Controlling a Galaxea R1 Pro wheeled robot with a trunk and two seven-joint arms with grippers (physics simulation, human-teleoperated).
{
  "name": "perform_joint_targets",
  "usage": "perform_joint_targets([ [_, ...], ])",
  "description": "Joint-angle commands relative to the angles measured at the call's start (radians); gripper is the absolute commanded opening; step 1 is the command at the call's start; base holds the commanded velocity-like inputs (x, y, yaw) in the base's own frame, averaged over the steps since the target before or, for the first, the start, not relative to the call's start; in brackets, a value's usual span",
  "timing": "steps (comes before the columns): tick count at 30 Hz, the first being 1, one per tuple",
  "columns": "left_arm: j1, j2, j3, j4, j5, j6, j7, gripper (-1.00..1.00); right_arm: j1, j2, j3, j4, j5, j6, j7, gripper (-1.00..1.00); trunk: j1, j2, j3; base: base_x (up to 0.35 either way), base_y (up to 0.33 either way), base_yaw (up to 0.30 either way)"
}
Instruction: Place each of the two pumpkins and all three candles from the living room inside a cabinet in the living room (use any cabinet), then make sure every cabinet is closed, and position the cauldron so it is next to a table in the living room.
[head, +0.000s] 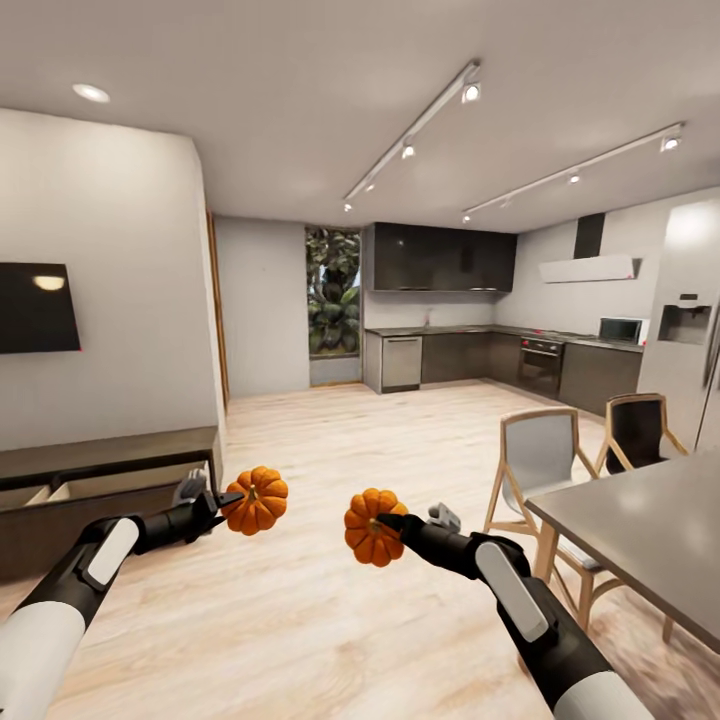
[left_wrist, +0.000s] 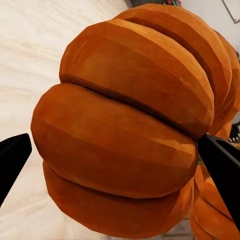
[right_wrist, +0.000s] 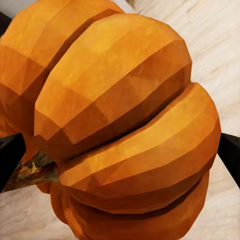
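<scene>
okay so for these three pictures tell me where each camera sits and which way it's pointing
Head view: on the robot's head, facing forward and down across the wood floor toward the kitchen; both arms show, left claw and right claw each holding a pumpkin.
Left wrist view: near the left claw, looking along its fingers at its pumpkin.
Right wrist view: likewise, at the other pumpkin.
Shared: both pumpkins.
</scene>
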Motion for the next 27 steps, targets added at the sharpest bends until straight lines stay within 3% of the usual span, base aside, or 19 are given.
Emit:
perform_joint_targets([
  [1,-0.001,0.000,0.003,0.000,0.004,0.007,-0.002,-1.00,-0.001,-0.001,0.007,-0.002,-0.004,0.001,-0.001,-1.00,0.000,-0.001,-0.001,0.210,-0.087,0.002],
  [9,-0.001,-0.001,0.003,0.000,0.004,0.007,-0.002,-1.00,-0.001,0.009,0.039,-0.028,-0.003,0.001,-0.004,-1.00,0.000,-0.001,-0.009,0.210,-0.083,0.021],
  [19,-0.001,-0.001,0.003,0.000,0.004,0.007,-0.002,-1.00,-0.002,0.013,0.043,-0.030,-0.002,0.005,-0.008,-1.00,0.000,-0.001,-0.024,0.167,-0.022,0.069],
  [27,-0.001,-0.001,0.003,0.001,0.004,0.007,-0.002,-1.00,-0.002,0.034,0.045,-0.031,-0.003,0.007,-0.084,-1.00,0.000,-0.001,-0.037,0.292,-0.027,0.083],
])
